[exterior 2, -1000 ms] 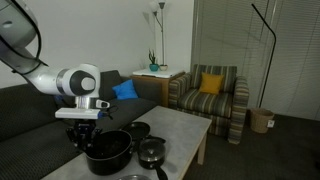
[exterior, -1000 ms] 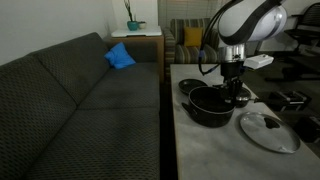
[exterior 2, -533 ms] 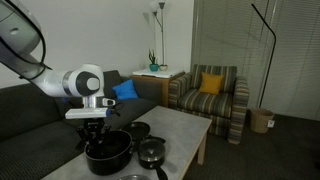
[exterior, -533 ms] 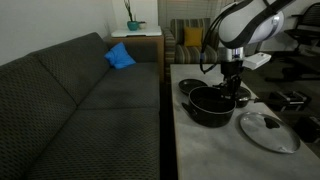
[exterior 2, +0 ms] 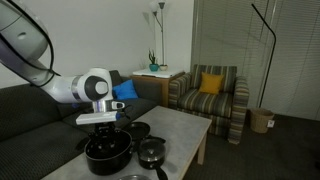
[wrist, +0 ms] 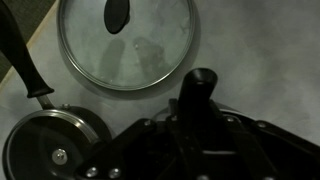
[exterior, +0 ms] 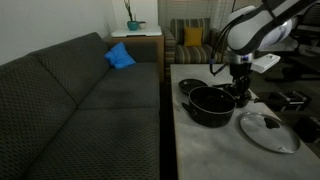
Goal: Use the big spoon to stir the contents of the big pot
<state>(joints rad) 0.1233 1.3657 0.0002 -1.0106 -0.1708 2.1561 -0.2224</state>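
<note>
The big pot (exterior: pixel 207 105) is wide, black and deep, and stands on the pale table (exterior: pixel 200 150); it also shows in an exterior view (exterior 2: pixel 108 156). My gripper (exterior: pixel 240 96) hangs over the pot's rim on the side toward the glass lid, and it shows above the pot in an exterior view (exterior 2: pixel 104 131). In the wrist view the gripper (wrist: pixel 190 150) is shut on the big spoon's black handle (wrist: pixel 200 92). The spoon's bowl and the pot's inside are hidden by the gripper.
A round glass lid (exterior: pixel 268 131) with a black knob (wrist: pixel 117 14) lies beside the big pot. A smaller black pan (exterior: pixel 190 87) stands behind it. A small lidded saucepan (wrist: pixel 50 148) with a long handle (wrist: pixel 20 60) is nearby. A grey couch (exterior: pixel 80 110) runs along the table.
My gripper has swept sideways across the big pot with the spoon, from near its rim toward the small saucepan. The pots and the lid have stayed put.
</note>
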